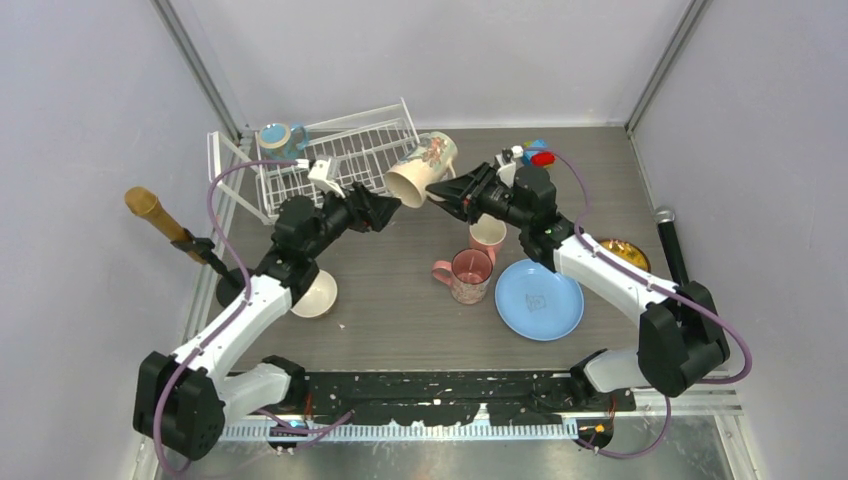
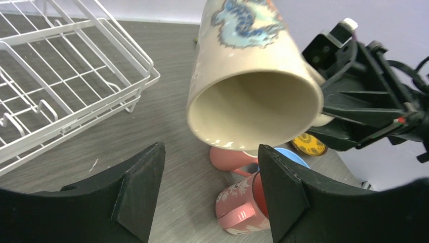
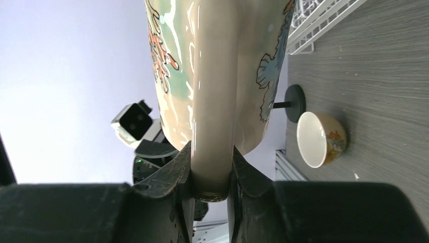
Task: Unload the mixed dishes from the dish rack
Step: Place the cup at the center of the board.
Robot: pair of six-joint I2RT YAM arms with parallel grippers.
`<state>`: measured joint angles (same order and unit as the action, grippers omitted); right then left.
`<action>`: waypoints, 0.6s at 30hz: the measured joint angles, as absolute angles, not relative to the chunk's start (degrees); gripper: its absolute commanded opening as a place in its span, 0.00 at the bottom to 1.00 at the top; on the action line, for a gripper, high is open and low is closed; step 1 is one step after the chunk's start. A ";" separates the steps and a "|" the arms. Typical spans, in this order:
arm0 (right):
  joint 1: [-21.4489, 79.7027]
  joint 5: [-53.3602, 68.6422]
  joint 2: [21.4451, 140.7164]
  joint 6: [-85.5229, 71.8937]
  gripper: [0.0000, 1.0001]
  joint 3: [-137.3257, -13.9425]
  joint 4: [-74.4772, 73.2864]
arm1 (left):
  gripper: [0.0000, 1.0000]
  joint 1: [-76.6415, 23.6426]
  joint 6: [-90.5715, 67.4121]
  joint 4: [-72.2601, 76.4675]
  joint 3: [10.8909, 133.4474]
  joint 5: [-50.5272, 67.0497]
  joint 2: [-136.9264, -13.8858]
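Note:
The cream mug [image 1: 420, 168] hangs tilted in the air, mouth toward the left arm, just right of the white dish rack [image 1: 340, 155]. My right gripper [image 1: 440, 192] is shut on its handle [image 3: 212, 101]. My left gripper [image 1: 388, 212] is open and empty, its jaws just below the mug's mouth [image 2: 253, 106]. The teal mug [image 1: 280, 137] stands at the rack's far left corner. Two pink mugs [image 1: 487, 235] [image 1: 465, 275], the light-blue plate [image 1: 538, 298], the yellow plate [image 1: 625, 253] and the cream bowl [image 1: 318, 295] lie on the table.
A microphone with a tan head [image 1: 160, 220] stands at the left edge and a grey-headed one [image 1: 668, 235] at the right. Colourful toy blocks [image 1: 535, 153] lie behind the right arm. Walls close the table on three sides.

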<state>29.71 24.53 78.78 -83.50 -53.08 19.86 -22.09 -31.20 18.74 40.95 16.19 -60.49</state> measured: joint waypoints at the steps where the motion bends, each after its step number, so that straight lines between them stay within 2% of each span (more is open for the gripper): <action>1: 29.78 24.80 78.89 -84.36 0.01 -53.06 20.53 | 0.66 -22.55 -31.11 19.07 41.01 15.55 -61.39; 9: 30.24 27.86 81.21 -88.47 0.01 -52.97 25.23 | 0.43 -25.58 -31.46 20.60 44.49 10.52 -67.37; 10: 30.39 28.16 81.65 -88.64 0.01 -52.93 25.30 | 0.37 -26.00 -31.46 20.80 44.80 9.76 -67.66; 14: 30.26 28.12 82.28 -89.54 0.01 -51.79 27.73 | 0.00 -27.40 -30.94 20.10 44.93 2.52 -68.79; 15: 30.20 27.79 82.37 -90.04 0.01 -51.13 28.77 | 0.00 -27.55 -31.40 20.21 44.93 1.48 -69.01; 17: 29.89 27.92 82.67 -91.09 0.05 -50.46 30.35 | 0.00 -28.01 -32.58 20.36 44.93 -0.32 -69.01; 18: 29.78 28.01 82.72 -91.22 0.20 -50.43 30.63 | 0.00 -28.34 -32.95 20.51 44.93 -1.32 -68.99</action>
<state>29.78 28.01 82.72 -91.22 -50.43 30.63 -28.34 -32.95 20.51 44.93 -1.32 -68.99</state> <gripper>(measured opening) 0.286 0.053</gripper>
